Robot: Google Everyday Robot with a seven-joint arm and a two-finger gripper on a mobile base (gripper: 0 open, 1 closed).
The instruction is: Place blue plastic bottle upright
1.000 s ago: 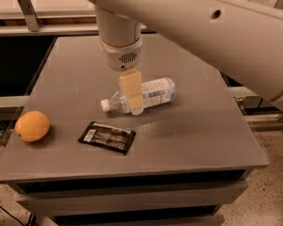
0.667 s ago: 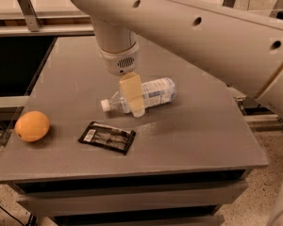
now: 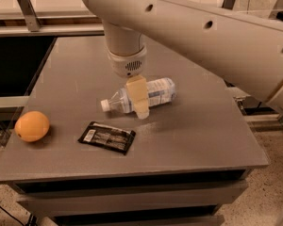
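The blue plastic bottle [image 3: 161,92] lies on its side in the middle of the grey table [image 3: 198,131]. It is clear, with a pale blue-and-white label, and its white cap [image 3: 105,105] points left. My gripper [image 3: 139,103] hangs straight down from the white arm and sits over the bottle, its cream-coloured part covering the bottle's middle. The bottle rests on the table top.
A flat black packet [image 3: 107,137] lies in front of the bottle to the left. An orange [image 3: 32,125] sits near the table's left edge. Metal rails [image 3: 28,6] run behind the table, and the table's front edge is close to the packet.
The arm has swung a little to the right and the gripper has shifted slightly right and down along the bottle. The bottle, packet and orange have not moved.
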